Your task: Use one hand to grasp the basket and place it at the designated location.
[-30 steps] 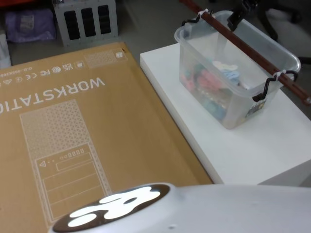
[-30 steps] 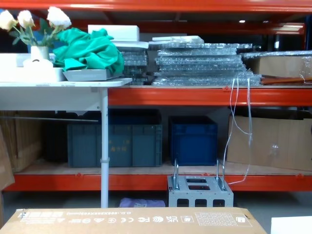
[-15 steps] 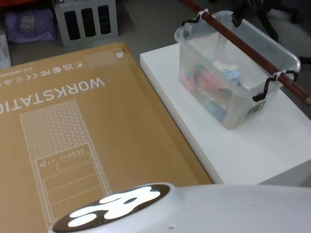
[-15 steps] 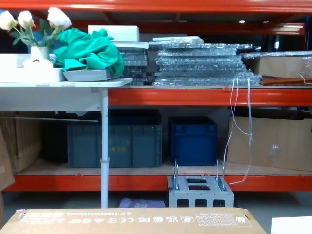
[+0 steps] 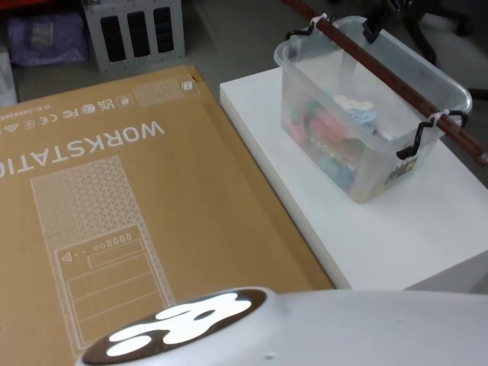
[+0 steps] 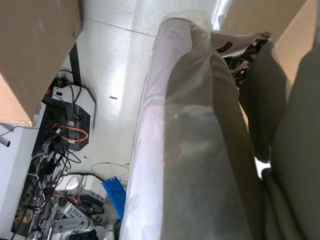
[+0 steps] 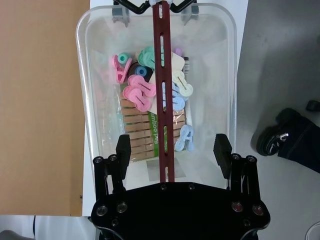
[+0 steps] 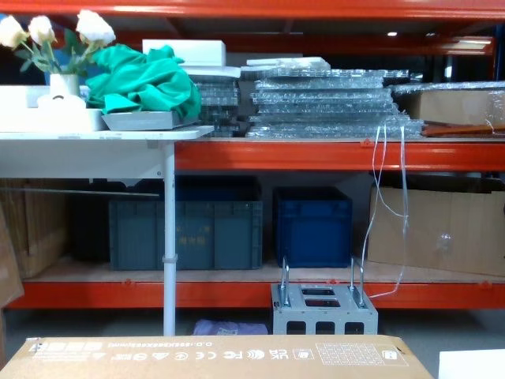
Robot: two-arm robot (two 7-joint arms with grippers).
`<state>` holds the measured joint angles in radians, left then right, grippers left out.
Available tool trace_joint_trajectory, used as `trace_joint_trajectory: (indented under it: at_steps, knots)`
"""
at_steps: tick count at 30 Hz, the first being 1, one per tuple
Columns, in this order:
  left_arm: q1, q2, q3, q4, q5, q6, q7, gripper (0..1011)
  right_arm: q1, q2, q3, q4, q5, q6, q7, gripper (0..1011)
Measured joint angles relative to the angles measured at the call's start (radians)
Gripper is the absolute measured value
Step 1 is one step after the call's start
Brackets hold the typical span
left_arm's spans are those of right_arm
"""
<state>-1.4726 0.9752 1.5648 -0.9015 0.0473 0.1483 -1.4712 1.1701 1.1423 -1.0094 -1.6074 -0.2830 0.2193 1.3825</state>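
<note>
The basket (image 5: 366, 156) is a translucent tub standing on the far part of a white table (image 5: 396, 236), with a dark red-brown bar handle (image 5: 381, 72) across its top. Coloured and wooden clothes pegs (image 7: 140, 92) lie inside the basket (image 7: 92, 100). My right gripper (image 7: 173, 146) hangs open above the basket's end. Its two black fingers (image 7: 123, 150) stand apart on either side of the handle (image 7: 162, 95), without touching it. One fingertip (image 5: 372, 29) shows past the basket's far rim.
A large flat cardboard box (image 5: 114, 213) lies to the left of the table, its edge against it. A grey metal case (image 5: 133, 30) stands on the floor behind. A black chair caster (image 7: 285, 135) sits on the floor beside the table. Shelving with blue crates (image 8: 312, 225) is farther back.
The right gripper's fingertip has risen slightly at the basket's far rim. The basket has not moved.
</note>
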Motion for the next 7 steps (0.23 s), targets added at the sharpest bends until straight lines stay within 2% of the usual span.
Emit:
trace_joint_trajectory:
  at_steps: [7]
  knots:
    - [0.000, 0.000, 0.000, 0.000, 0.000, 0.000, 0.000, 0, 0.000, -0.001, -0.001, 0.001, 0.000, -0.001, -0.001, 1000]
